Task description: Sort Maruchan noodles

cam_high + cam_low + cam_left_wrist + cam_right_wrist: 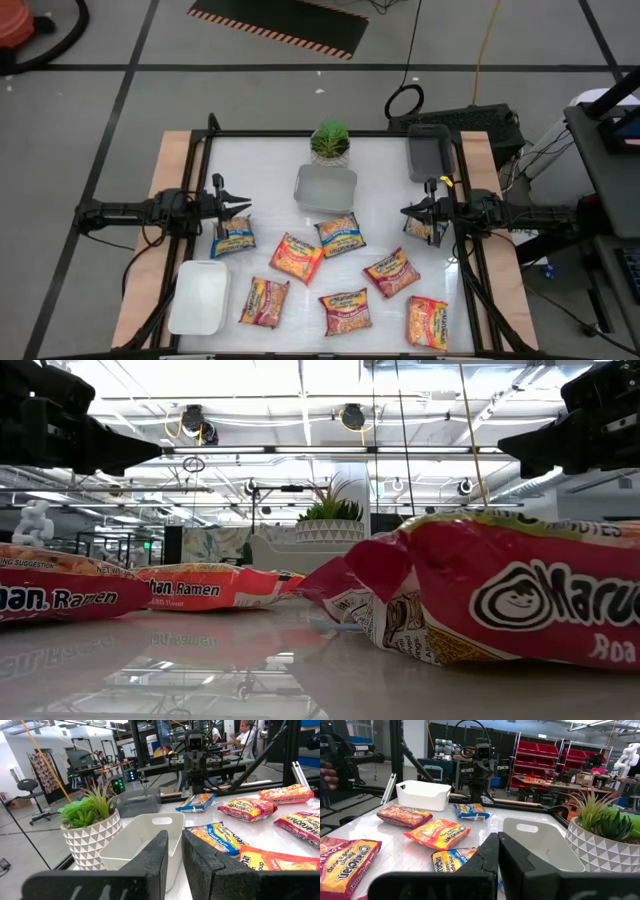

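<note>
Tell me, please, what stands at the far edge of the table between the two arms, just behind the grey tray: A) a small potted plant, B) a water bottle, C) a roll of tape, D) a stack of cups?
A: in the high view a small potted plant with green leaves stands right behind the grey tray, and the left wrist view shows its white patterned pot beside that tray.

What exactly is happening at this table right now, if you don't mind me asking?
Nothing is being handled yet. Ramen packets lie scattered over the table, none in the grey tray at the middle, the white tray at the front left or the dark tray at the back right. The left gripper hangs above a blue packet, nearly closed and empty. The right gripper waits shut beside another blue packet. A potted plant stands at the back.
</note>
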Controlling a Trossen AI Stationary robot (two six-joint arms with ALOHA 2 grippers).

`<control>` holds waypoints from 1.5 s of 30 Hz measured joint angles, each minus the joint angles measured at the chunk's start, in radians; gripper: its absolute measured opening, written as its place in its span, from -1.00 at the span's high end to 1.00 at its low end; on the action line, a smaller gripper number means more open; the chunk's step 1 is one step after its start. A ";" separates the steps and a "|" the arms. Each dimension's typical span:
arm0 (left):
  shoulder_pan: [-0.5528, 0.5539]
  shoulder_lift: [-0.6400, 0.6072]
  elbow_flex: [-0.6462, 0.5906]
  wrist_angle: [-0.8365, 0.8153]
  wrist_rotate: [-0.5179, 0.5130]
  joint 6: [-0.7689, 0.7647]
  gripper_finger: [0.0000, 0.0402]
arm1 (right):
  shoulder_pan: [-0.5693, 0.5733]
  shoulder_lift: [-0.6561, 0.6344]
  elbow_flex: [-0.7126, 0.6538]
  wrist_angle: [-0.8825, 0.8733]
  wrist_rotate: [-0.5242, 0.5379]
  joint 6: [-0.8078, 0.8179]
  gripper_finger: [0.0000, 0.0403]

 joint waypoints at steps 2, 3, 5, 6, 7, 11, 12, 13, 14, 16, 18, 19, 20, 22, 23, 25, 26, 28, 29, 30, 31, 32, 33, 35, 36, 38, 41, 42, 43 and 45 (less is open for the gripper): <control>0.000 0.000 0.000 0.000 0.000 0.000 0.70 | 0.000 0.000 0.000 -0.001 0.000 -0.001 1.00; 0.000 0.000 0.000 0.000 0.000 0.000 0.70 | 0.000 0.000 0.000 -0.001 0.000 -0.001 1.00; 0.000 0.000 0.000 0.000 0.000 0.000 0.70 | 0.000 0.000 0.000 -0.001 0.000 0.000 1.00; 0.000 0.000 0.000 0.000 0.000 0.000 0.70 | 0.000 0.000 0.000 -0.001 0.000 0.000 1.00; 0.000 0.000 0.000 0.000 0.000 0.000 0.70 | 0.000 0.000 0.000 0.000 0.000 0.000 1.00; 0.000 0.000 0.000 0.000 0.000 0.000 0.70 | 0.000 0.000 0.000 0.056 0.001 0.062 1.00; 0.000 0.000 0.000 0.000 0.000 0.000 0.70 | 0.000 0.000 0.000 0.085 0.001 0.078 1.00; 0.000 0.000 0.000 0.000 0.000 0.000 0.70 | 0.000 0.000 0.000 0.108 0.002 0.086 1.00; 0.000 0.000 0.000 0.000 0.000 0.000 0.70 | 0.000 0.000 0.000 0.127 0.002 0.090 1.00; 0.000 0.000 0.000 0.000 0.000 0.000 0.70 | 0.000 0.000 0.000 0.156 0.002 0.100 1.00; 0.000 0.000 0.000 0.000 0.000 0.000 0.70 | 0.000 0.001 0.001 0.164 0.004 0.108 1.00; 0.000 0.000 0.000 0.000 0.000 0.000 0.70 | 0.000 0.004 0.005 0.164 0.007 0.107 1.00; 0.000 0.000 0.000 0.000 0.000 0.000 0.70 | 0.000 0.009 0.008 0.162 0.019 0.107 1.00; 0.000 0.000 0.000 0.000 0.000 0.000 0.70 | 0.000 0.023 0.017 0.160 0.057 0.107 1.00; 0.000 0.000 0.000 0.000 0.000 0.001 0.70 | 0.000 0.031 0.021 0.159 0.070 0.106 1.00; 0.000 0.000 0.000 0.000 0.000 0.002 0.70 | 0.000 0.052 0.025 0.163 0.086 0.098 1.00; 0.000 0.000 0.000 0.000 0.000 0.002 0.70 | 0.000 0.062 0.025 0.167 0.086 0.092 1.00; 0.000 0.000 0.000 0.000 0.000 0.002 0.70 | 0.000 0.081 0.025 0.169 0.086 0.089 1.00; 0.000 0.000 0.000 0.000 0.000 0.002 0.70 | 0.000 0.092 0.025 0.164 0.086 0.093 1.00; 0.000 0.000 0.000 0.000 0.000 0.002 0.70 | 0.000 0.103 0.025 0.155 0.086 0.101 1.00; 0.000 0.000 0.000 0.000 0.000 0.002 0.70 | 0.000 0.114 0.025 0.149 0.084 0.108 1.00; 0.000 0.000 0.000 0.000 0.000 0.002 0.70 | 0.000 0.125 0.025 0.152 0.082 0.115 1.00; 0.000 0.000 0.000 0.000 0.000 0.002 0.70 | 0.000 0.135 0.025 0.165 0.082 0.121 1.00; 0.000 0.000 0.000 0.000 0.000 0.002 0.70 | 0.000 0.149 0.025 0.197 0.086 0.129 1.00; 0.000 0.000 0.000 0.000 0.000 0.002 0.70 | 0.000 0.156 0.025 0.220 0.103 0.130 1.00; 0.000 0.000 0.000 0.000 0.000 0.003 0.70 | 0.000 0.169 0.026 0.255 0.156 0.135 1.00; 0.000 0.000 0.000 0.000 0.000 0.002 0.70 | 0.000 0.196 0.047 0.243 0.173 0.139 1.00; 0.000 0.000 0.000 0.000 0.000 0.002 0.70 | 0.000 0.210 0.064 0.223 0.174 0.148 1.00; 0.000 0.000 0.000 0.000 0.000 0.002 0.70 | 0.000 0.225 0.088 0.216 0.174 0.157 1.00; 0.000 0.000 0.000 0.000 0.000 0.002 0.70 | 0.000 0.255 0.140 0.202 0.169 0.175 1.00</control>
